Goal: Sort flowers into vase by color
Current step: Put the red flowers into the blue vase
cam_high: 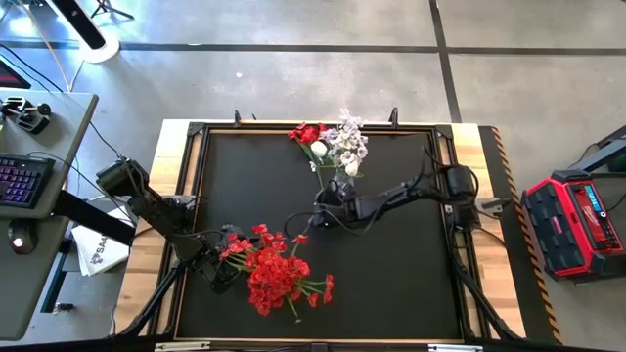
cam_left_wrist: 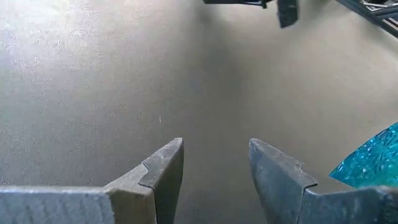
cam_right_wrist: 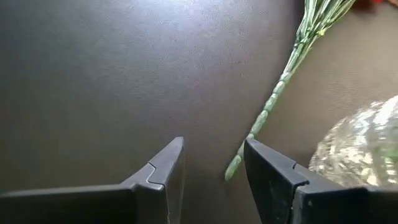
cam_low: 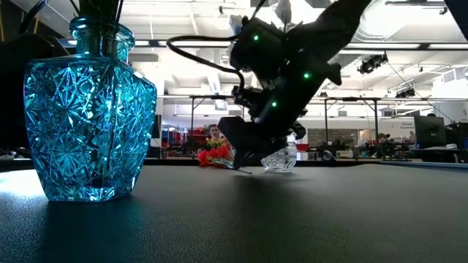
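A red-bloomed sprig (cam_high: 308, 134) lies on the mat, and its green stem (cam_right_wrist: 280, 87) runs toward my right gripper (cam_right_wrist: 213, 144). That gripper is open and low over the mat (cam_low: 241, 157), with the stem's free end between its fingertips, close to one finger. Just beside it stands a clear vase (cam_right_wrist: 360, 143) holding white blooms (cam_high: 347, 145). A bunch of red blooms (cam_high: 279, 274) stands in a blue cut-glass vase (cam_low: 88, 109). My left gripper (cam_left_wrist: 214, 143) is open over bare mat beside that vase (cam_left_wrist: 373, 165). My right gripper has its fingers on either side of the stem's free end (cam_right_wrist: 233, 168), slanting down from the table's right. The stem lies flat on the mat. I cannot tell whether a finger touches it.
The black mat (cam_high: 391, 284) lies inside a wooden-edged frame (cam_high: 494, 196). A stretch of bare mat lies between the two vases. Off the table are a red case (cam_high: 577, 215) on the right and a desk with a keyboard (cam_high: 24, 181) on the left.
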{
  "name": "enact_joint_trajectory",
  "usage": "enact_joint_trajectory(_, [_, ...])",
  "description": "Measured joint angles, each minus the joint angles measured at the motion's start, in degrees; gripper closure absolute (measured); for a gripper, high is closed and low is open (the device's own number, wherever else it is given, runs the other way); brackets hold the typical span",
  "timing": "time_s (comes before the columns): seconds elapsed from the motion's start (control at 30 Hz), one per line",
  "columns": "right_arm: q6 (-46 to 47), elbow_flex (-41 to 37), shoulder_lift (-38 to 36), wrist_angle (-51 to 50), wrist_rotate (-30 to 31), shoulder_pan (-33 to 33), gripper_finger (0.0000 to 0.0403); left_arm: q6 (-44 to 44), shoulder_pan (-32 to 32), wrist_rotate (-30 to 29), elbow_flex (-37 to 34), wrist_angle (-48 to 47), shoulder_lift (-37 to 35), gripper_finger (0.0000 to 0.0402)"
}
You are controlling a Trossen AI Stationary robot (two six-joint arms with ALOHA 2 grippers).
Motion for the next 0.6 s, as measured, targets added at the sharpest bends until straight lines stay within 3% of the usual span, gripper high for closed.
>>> enact_joint_trajectory(0.4, [2.5,-1.0,0.4,0.2,-4.0,-1.7,0.0271,0.1,0.0,-0.1,0.0,0.0,0.0,0.0234])
enact_joint_trajectory(0.6, [2.5,-1.0,0.4,-0.1,-5.2,-0.7,0.0343,0.1,0.0,-0.1,0.0,0.4,0.0,0.0234])
